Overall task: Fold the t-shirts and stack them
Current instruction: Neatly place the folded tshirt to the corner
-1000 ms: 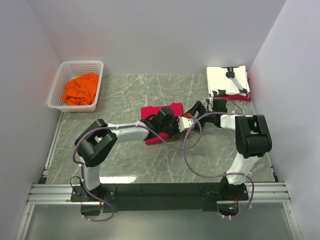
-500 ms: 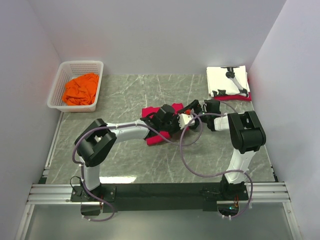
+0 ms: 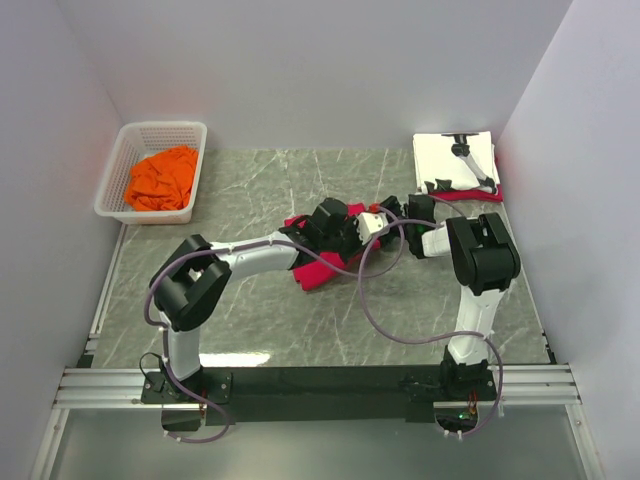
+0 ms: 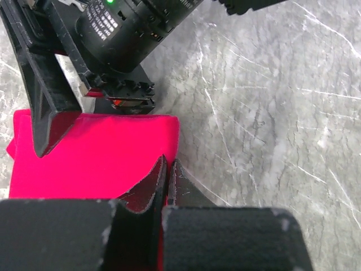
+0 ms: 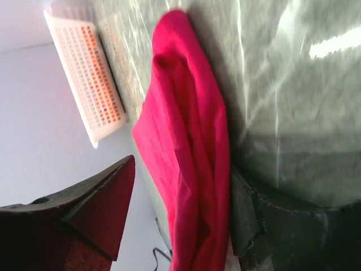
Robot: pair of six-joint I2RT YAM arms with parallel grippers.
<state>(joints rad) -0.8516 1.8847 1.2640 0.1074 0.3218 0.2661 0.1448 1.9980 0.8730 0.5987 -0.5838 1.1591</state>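
We have the crimson-red fabric t-shirt (image 3: pixel 322 268), already folded small, lying on the grey marbled table (image 3: pixel 260 180) about the middle, with both arms bent over it. Over the last second both wrists have crept toward the far side, and the shirt's far edge, plain to see a second ago, is now mostly hidden beneath them. The left gripper (image 4: pixel 167 165) has its jaws pressed together at an edge of the shirt, a sliver of red seemingly caught between them. The right gripper (image 5: pixel 183 169) has its jaws apart, straddling the fold, one finger touching the cloth. We judge the bundle is being gathered for carrying to the white black-printed t-shirt (image 3: pixel 450 155) folded at the far right. The orange t-shirt (image 3: pixel 160 180) lies crumpled in the white plastic lattice basket (image 3: pixel 165 126), far left.
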